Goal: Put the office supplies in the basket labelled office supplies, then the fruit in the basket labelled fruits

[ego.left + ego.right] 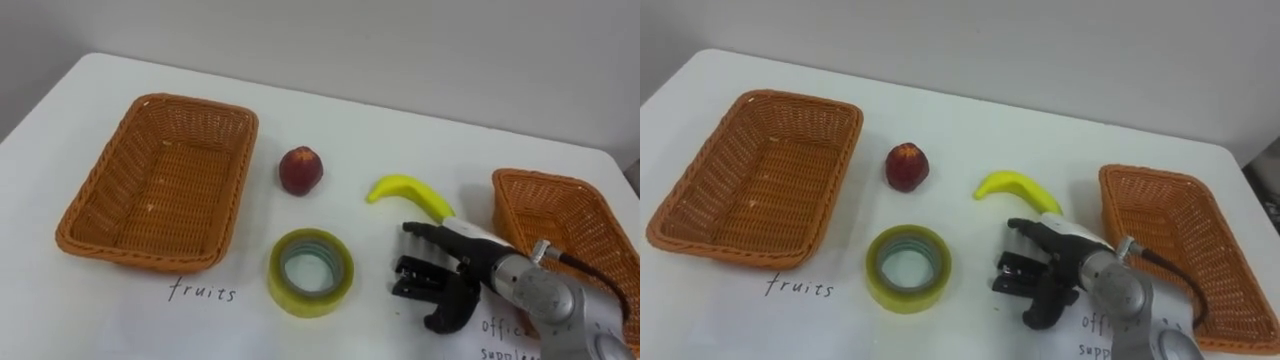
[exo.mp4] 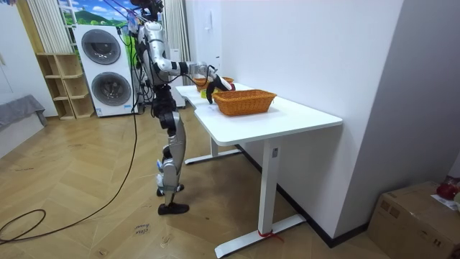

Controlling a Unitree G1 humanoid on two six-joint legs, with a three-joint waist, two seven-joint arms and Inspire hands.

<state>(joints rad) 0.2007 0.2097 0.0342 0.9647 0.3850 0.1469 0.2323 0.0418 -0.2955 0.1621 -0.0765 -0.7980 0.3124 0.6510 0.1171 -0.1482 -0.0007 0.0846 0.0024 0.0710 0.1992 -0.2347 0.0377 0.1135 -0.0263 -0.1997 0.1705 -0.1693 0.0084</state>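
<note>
An empty wicker basket (image 1: 130, 253) stands at the left, with "fruits" handwritten (image 1: 202, 291) on the table before it. A second wicker basket (image 1: 522, 182) stands at the right edge, above a written label that my arm partly covers. Between them lie a red apple (image 1: 300, 170), a yellow banana (image 1: 405, 190) and a roll of yellow tape (image 1: 340, 272). My right hand (image 1: 455, 270) hovers just below the banana and right of the tape. Its fingers point left, loosely spread, with the thumb hanging down and a black stapler between them.
The white table (image 1: 80, 320) meets a pale wall at the back. In the room view I stand at the table's long side, with one arm reaching over the table, and a basket (image 2: 244, 102) sits near the table's end.
</note>
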